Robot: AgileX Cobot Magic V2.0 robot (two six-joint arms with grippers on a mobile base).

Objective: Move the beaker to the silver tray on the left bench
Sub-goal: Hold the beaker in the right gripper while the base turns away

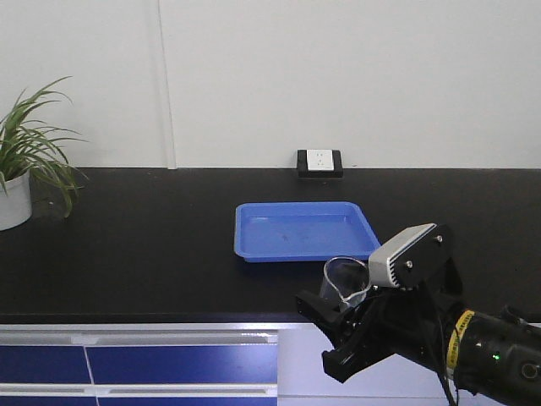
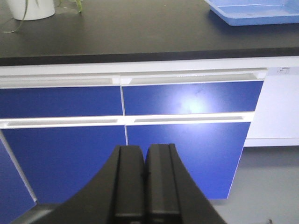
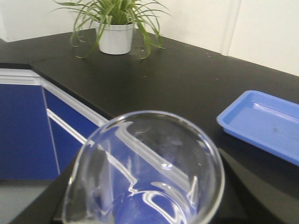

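Currently my right gripper (image 1: 340, 320) is pinching the beaker (image 1: 345, 282) between its black fingers, with the glass roughly upright and its open mouth filling the right wrist view; it hangs in the air at the near edge of the black-topped bench (image 1: 127, 245), just near of the blue tray's (image 1: 304, 230) right corner and not touching it; my left gripper (image 2: 145, 186) has its fingers pressed together on nothing, low down and facing the blue drawer fronts (image 2: 187, 98); a potted plant (image 1: 21, 169) stands far left on the worktop; a socket box (image 1: 319, 162) sits against the white wall behind the tray.
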